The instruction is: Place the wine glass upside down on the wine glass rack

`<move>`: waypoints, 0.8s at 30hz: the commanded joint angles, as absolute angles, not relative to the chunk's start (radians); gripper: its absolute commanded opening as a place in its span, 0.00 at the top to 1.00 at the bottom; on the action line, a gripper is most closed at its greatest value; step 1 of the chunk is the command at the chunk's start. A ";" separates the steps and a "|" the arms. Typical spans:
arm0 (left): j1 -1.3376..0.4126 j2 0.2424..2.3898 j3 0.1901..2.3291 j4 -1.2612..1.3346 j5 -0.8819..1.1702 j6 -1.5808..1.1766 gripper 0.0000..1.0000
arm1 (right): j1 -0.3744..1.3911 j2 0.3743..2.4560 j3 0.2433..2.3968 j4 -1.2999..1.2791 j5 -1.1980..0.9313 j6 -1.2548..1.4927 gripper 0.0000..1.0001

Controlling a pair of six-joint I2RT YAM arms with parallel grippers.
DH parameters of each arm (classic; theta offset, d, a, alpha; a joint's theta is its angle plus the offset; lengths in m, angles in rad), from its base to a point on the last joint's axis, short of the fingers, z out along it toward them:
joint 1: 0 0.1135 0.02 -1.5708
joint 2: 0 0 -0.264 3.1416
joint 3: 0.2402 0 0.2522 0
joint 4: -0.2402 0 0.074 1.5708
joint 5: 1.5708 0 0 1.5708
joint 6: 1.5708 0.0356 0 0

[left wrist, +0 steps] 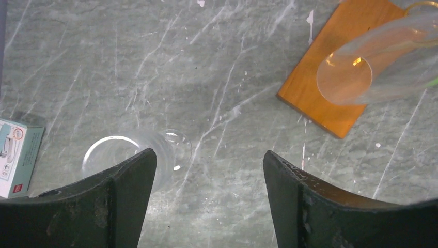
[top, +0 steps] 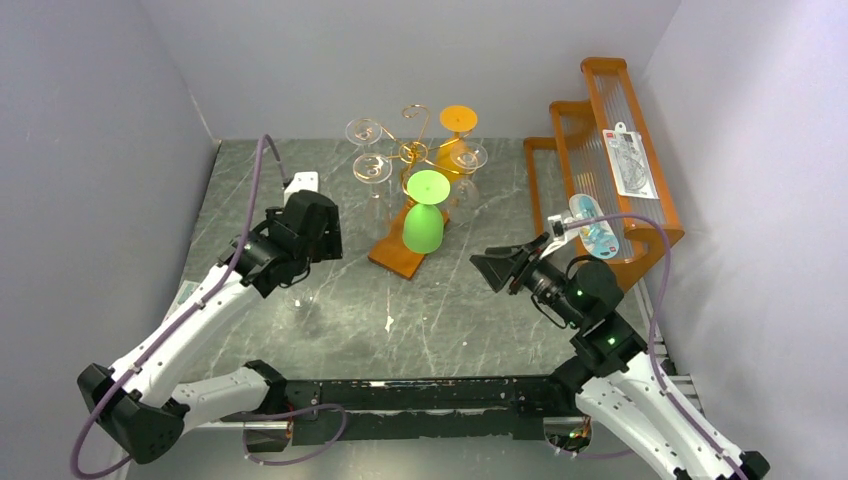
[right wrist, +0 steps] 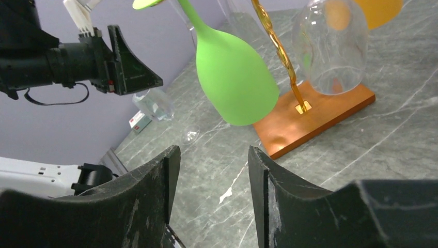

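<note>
A clear wine glass (left wrist: 121, 152) stands upright on the grey marble table, faint in the top view (top: 305, 300). My left gripper (left wrist: 209, 155) hovers over it, open and empty, its left finger overlapping the bowl in view. The wine glass rack (top: 415, 150), copper wire on a wooden base (left wrist: 335, 77), carries a green glass (right wrist: 235, 77), an orange one (top: 458, 120) and clear glasses (right wrist: 330, 46), all hanging upside down. My right gripper (right wrist: 212, 150) is open and empty, to the right of the rack (top: 492, 265).
An orange stepped wooden shelf (top: 600, 170) with packets on it stands at the back right. A small box (left wrist: 15, 155) lies at the table's left edge, close to the standing glass. Grey walls close the table on three sides.
</note>
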State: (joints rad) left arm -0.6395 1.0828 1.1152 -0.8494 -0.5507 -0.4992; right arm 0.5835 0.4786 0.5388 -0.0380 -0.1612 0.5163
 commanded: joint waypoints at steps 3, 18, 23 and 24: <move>-0.502 1.053 1.112 -0.776 -0.480 -0.412 0.23 | 0.584 0.578 0.570 -0.005 -0.192 0.525 0.46; -0.350 1.029 1.022 -0.824 -0.263 -0.438 0.47 | 0.584 0.718 0.607 0.057 -0.198 0.494 0.47; -0.349 1.032 1.007 -0.859 -0.330 -0.446 0.53 | 0.584 0.749 0.581 0.112 -0.212 0.508 0.48; -0.349 1.037 1.011 -0.868 -0.337 -0.448 0.54 | 0.584 0.754 0.579 0.117 -0.216 0.511 0.48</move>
